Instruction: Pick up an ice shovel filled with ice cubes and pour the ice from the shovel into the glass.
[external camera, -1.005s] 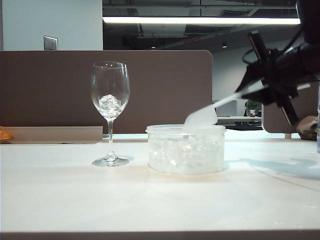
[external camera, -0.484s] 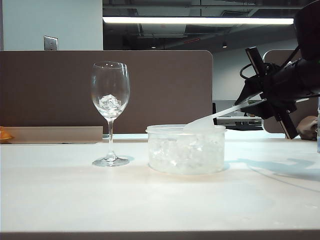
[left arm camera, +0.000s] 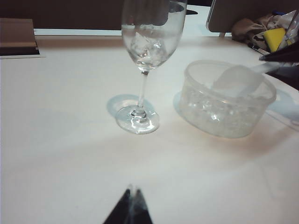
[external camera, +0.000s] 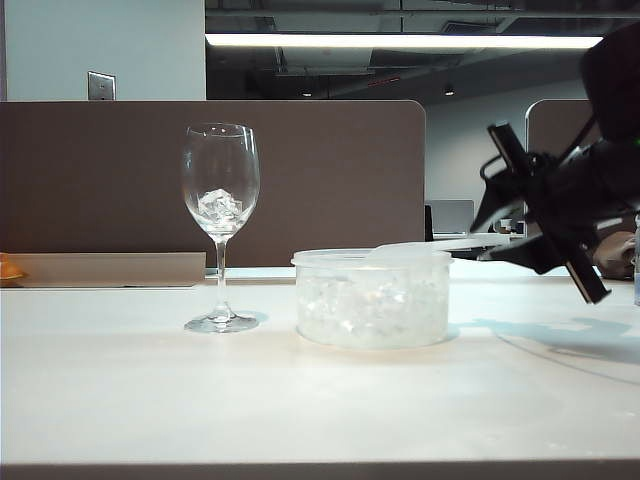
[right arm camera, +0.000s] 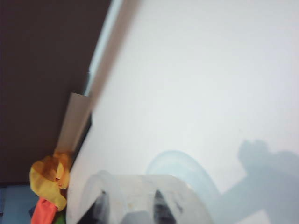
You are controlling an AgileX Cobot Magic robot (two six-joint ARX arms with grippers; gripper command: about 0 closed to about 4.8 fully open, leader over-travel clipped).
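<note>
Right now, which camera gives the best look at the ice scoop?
The left wrist view: the scoop shows from above, its bowl lying in the tub, handle running out over the rim. The exterior view shows only a thin side-on edge above the tub. The right wrist view gives a blurred close-up I cannot read.

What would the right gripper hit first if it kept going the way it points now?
Likely the tub. The right gripper points left and slightly down along the ice shovel resting on the tub's rim, with the glass beyond. Depth is unclear.
</note>
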